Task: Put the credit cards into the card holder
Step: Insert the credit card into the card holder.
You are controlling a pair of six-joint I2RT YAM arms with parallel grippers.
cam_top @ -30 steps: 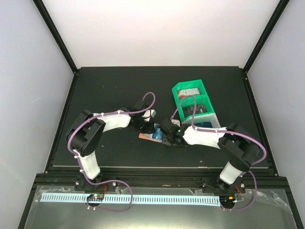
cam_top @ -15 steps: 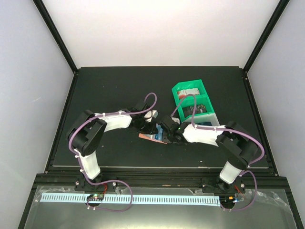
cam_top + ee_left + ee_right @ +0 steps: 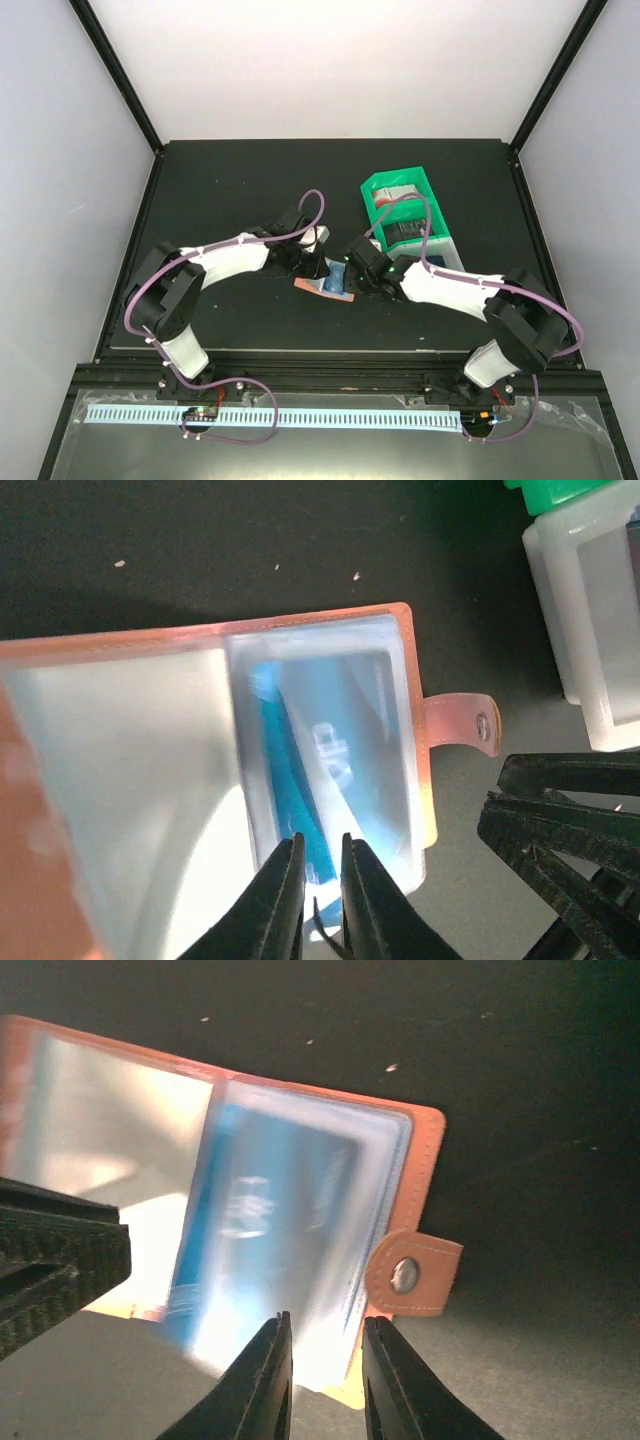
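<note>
The card holder (image 3: 325, 625) lies open on the black table, salmon-orange with clear sleeves and a snap tab (image 3: 462, 725). A blue credit card (image 3: 300, 770) sits slanted inside its right sleeve, blurred in the right wrist view (image 3: 265, 1225). My left gripper (image 3: 320, 842) is over the sleeve's near edge with only a slit between its fingers. My right gripper (image 3: 322, 1322) hovers over the holder's tab-side edge (image 3: 425, 1175), jaws apart and gripping nothing. From above, both grippers meet over the holder (image 3: 312, 285), left (image 3: 316, 268) and right (image 3: 352, 277).
A green-and-white compartment tray (image 3: 372, 212) stands just behind my right arm, with a pale-and-red card (image 3: 398, 190) and a dark card (image 3: 405, 232) in it. Its white wall (image 3: 548, 610) is close to the holder's tab. Black frame rails border the table.
My right arm has stretched out and its wrist has shifted a little right, with the jaws somewhat narrower. The left arm has also swung its elbow outward. The holder stays put.
</note>
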